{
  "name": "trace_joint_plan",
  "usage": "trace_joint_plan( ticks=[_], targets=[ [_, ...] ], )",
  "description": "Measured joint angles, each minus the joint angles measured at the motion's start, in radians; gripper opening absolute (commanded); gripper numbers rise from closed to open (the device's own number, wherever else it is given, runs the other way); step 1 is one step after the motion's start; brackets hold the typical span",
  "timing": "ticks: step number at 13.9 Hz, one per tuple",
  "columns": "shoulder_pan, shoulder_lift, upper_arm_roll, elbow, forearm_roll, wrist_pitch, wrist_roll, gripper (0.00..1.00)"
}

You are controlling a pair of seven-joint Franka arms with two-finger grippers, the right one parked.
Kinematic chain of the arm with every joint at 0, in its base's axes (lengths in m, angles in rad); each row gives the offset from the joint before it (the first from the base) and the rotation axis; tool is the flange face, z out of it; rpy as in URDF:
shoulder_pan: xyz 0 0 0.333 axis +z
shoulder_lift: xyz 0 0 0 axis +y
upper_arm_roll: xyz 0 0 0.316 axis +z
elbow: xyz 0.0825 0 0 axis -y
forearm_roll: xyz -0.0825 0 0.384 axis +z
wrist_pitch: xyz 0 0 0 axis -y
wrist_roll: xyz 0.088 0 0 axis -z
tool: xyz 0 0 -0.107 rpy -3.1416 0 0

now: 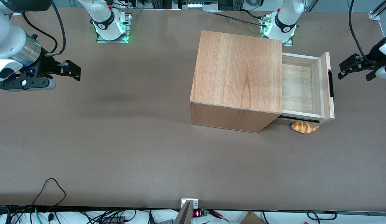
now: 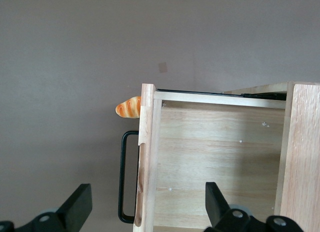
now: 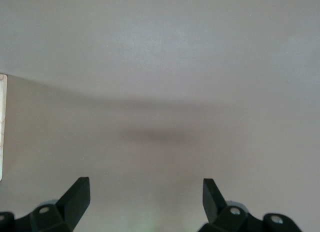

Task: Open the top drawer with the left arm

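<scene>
The top drawer point(image 1: 300, 88) stands pulled out of the wooden cabinet point(image 1: 239, 71), and its pale plank interior shows empty. Its slim black bar handle point(image 1: 330, 84) is on the front panel. My left gripper point(image 1: 342, 70) is open and holds nothing. It hangs in front of the drawer's front panel, a short gap away from the handle. In the left wrist view the gripper point(image 2: 147, 208) has its fingers spread wide, with the handle point(image 2: 121, 177) and the drawer's front panel point(image 2: 147, 157) showing between them. The drawer floor point(image 2: 220, 162) is bare.
A small orange striped bread-shaped toy point(image 1: 304, 127) lies on the brown table point(image 1: 118, 140) under the open drawer, nearer to the front camera; it also shows in the left wrist view point(image 2: 128, 108). Cables run along the table's front edge.
</scene>
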Motion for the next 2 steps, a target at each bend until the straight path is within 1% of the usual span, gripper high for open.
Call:
trace_joint_plan(
  ticks=[2],
  targets=[
    [0.000, 0.001, 0.000, 0.003, 0.000, -0.005, 0.000, 1.00]
  ],
)
